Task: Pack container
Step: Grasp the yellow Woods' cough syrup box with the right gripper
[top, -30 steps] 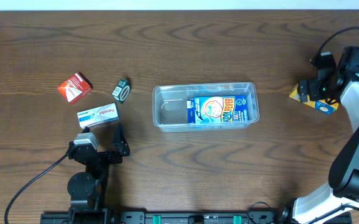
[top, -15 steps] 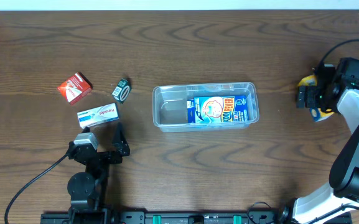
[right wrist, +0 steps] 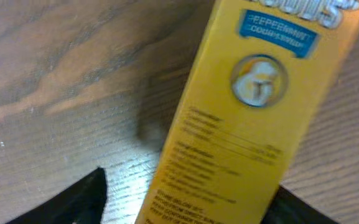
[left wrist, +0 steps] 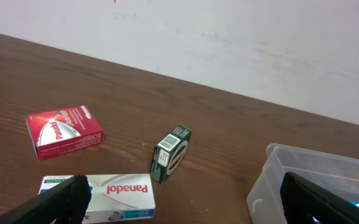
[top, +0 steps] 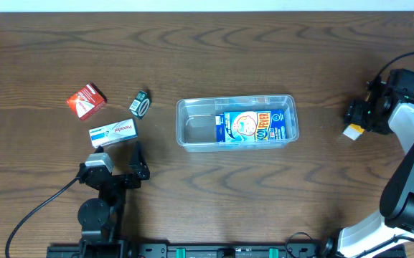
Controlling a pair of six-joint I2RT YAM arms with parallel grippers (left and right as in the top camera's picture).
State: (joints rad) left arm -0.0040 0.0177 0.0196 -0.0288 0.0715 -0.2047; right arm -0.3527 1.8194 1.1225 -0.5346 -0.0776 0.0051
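The clear plastic container [top: 192, 104] stands mid-table with a blue box [top: 253, 127] lying in its right half; its corner also shows in the left wrist view [left wrist: 279, 180]. My right gripper [top: 359, 115] is at the far right, open, straddling a yellow box [right wrist: 247, 112]. There is a gap on the left finger's side. Only a small end of that box [top: 351, 132] shows overhead. My left gripper [top: 119, 158] is open and empty, just in front of a white Panadol box [top: 113, 132].
Left of the container lie a red box [top: 86, 99], a small dark green box [top: 140, 104] standing on edge, and the Panadol box [left wrist: 104, 194]. The red box [left wrist: 64, 130] and the green box [left wrist: 172, 152] also show in the left wrist view. A pale wall runs behind the table's far edge.
My right gripper has turned and settled over the yellow box, which is now mostly hidden overhead. The left arm and the other boxes have not moved.
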